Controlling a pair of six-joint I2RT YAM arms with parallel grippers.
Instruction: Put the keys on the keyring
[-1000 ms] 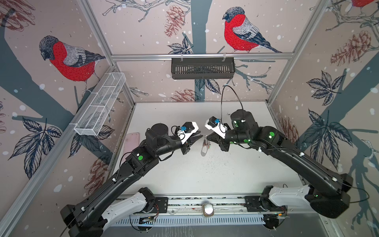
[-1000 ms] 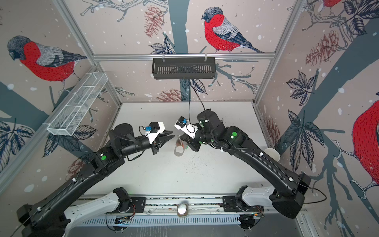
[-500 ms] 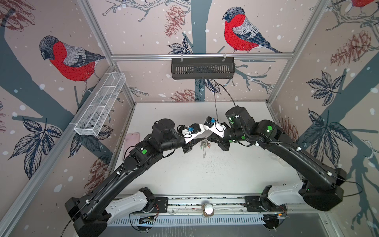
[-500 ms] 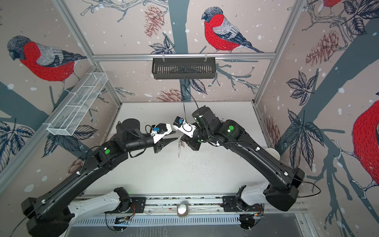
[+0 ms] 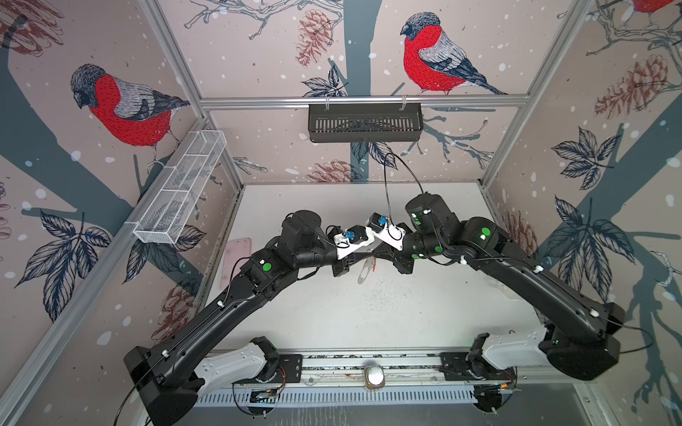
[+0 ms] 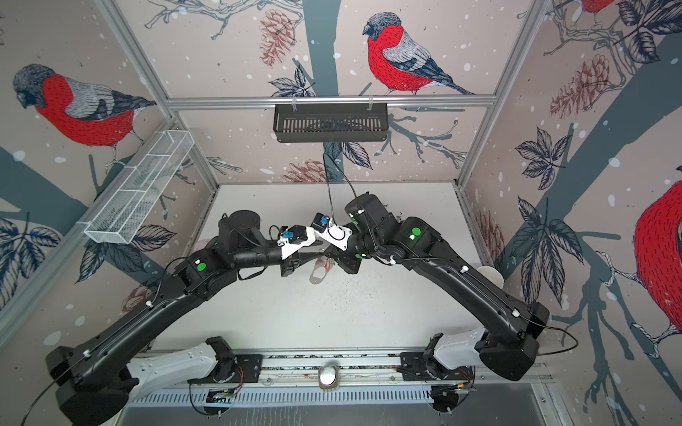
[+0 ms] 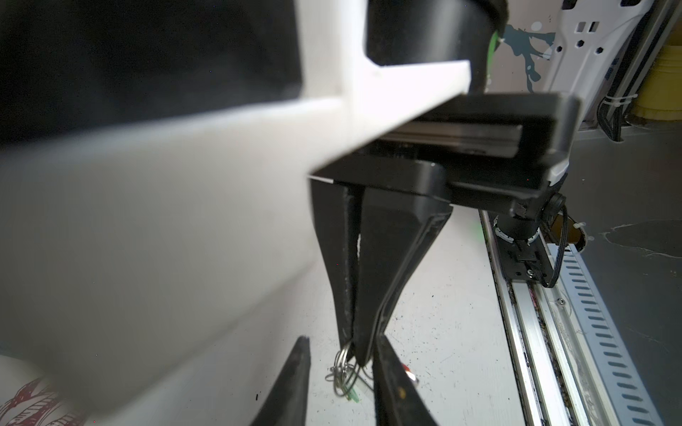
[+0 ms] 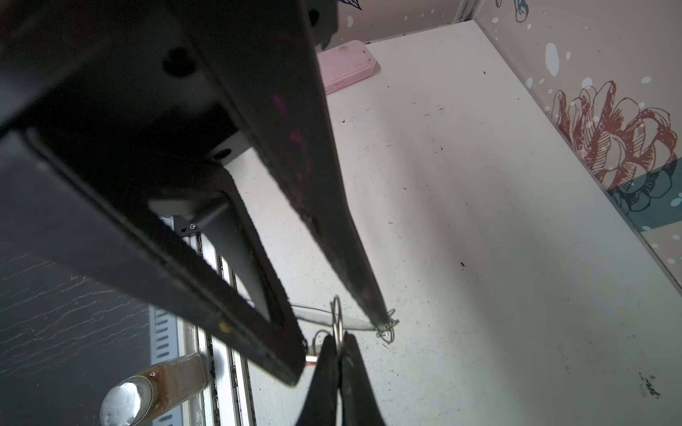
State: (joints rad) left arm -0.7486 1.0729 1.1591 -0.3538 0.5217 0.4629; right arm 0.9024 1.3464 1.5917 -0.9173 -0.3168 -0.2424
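Right gripper [image 8: 337, 339] is clenched on the keyring [image 5: 363, 272] mid-table; left gripper [image 7: 342, 339] sits spread open around the same spot, grasping nothing.

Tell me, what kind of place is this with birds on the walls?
Probably a robot test booth. A left arm and a right arm sit on a metal rail by a white table, boxed in by bird wallpaper on a metal frame.
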